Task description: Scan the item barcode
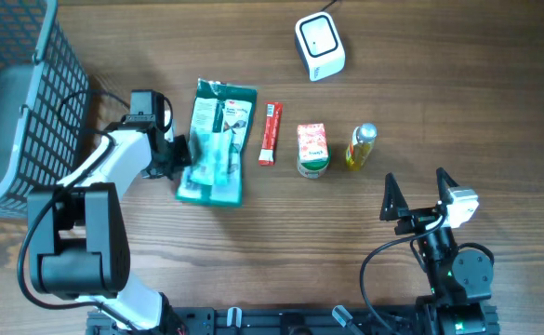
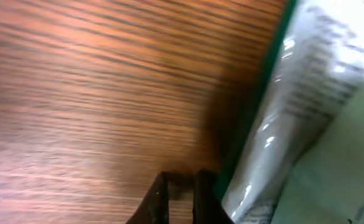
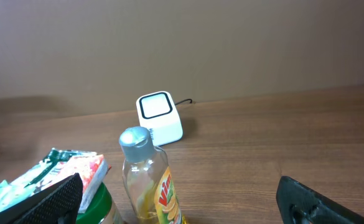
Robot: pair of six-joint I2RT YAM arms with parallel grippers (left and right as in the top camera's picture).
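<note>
Overhead, the green packet [image 1: 218,141] lies flat on the desk [image 1: 253,251], well apart from the white scanner [image 1: 319,45] — lifting and scanning are, I judge, not yet done. The left pincer [image 1: 179,154] is closed at its left edge — grip unclear. The right pincer [image 1: 416,183] gapes, idle.

Left end effector [image 2: 180,196] closed, right end effector [image 1: 416,189] spread wide

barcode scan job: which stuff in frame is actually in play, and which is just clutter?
In play:
- green packet
- left hand, shut at the packet's left edge
- white scanner

Lying about:
- red sachet
- small carton
- yellow bottle
- mesh basket
- right hand, open, touching nothing
</note>
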